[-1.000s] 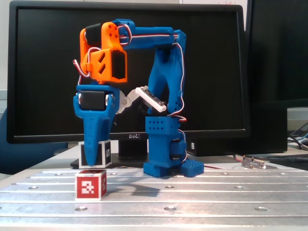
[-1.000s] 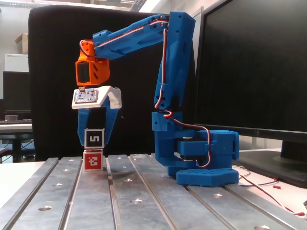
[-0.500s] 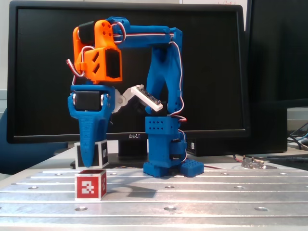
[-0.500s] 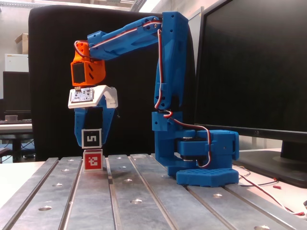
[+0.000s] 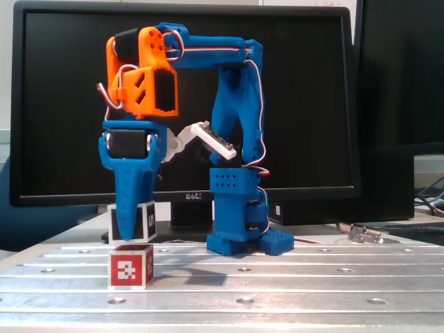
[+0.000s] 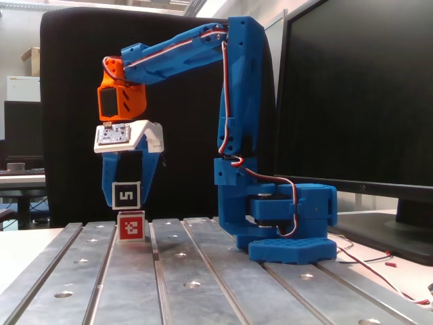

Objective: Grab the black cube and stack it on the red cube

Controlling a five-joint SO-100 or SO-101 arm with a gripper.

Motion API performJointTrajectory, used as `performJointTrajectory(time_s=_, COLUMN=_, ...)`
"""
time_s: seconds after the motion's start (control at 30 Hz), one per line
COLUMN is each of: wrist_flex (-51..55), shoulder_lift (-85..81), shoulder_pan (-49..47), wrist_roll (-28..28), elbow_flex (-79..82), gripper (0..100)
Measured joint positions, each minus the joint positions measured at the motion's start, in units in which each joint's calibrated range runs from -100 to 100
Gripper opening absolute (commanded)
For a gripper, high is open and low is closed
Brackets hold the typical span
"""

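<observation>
Both fixed views — slotted metal table (image 5: 291, 281), black monitor (image 5: 305, 90) behind.

Dark monitor (image 5: 312, 104) behind; slotted metal table (image 5: 291, 281); small connector (image 5: 365, 234) right.

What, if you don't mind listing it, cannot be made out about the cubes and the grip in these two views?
- Black cube: in this fixed view a finger covers its front face; the marking on its side is too small to read.
- Gap between the black cube and the red cube: looks slight; contact is unclear.
- Gripper: the cube hides the fingers' contact faces.
</observation>
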Motion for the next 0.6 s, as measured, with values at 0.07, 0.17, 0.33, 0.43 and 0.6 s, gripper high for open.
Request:
performJointTrajectory(time_s=0.07, wrist_flex=0.0, shoulder_lift=0.0, shoulder_pan=-0.07, wrist_roll=0.0, elbow_flex=0.0, gripper=15)
performJointTrajectory(time_s=0.17, wrist_flex=0.0, shoulder_lift=0.0, shoulder_pan=-0.07, wrist_roll=0.0, elbow_flex=0.0, gripper=15)
performJointTrajectory(time_s=0.33, wrist_flex=-1.03, shoulder_lift=0.17, shoulder_pan=0.44, wrist_roll=0.84, elbow_flex=0.0, gripper=15)
performJointTrajectory(time_s=0.43, wrist_flex=-1.03, shoulder_lift=0.17, shoulder_pan=1.33, wrist_roll=1.99, elbow_flex=0.0, gripper=15)
performJointTrajectory(time_s=0.6, wrist_flex=-1.03, shoulder_lift=0.34, shoulder_pan=1.26, wrist_roll=2.41, elbow_flex=0.0, gripper=15)
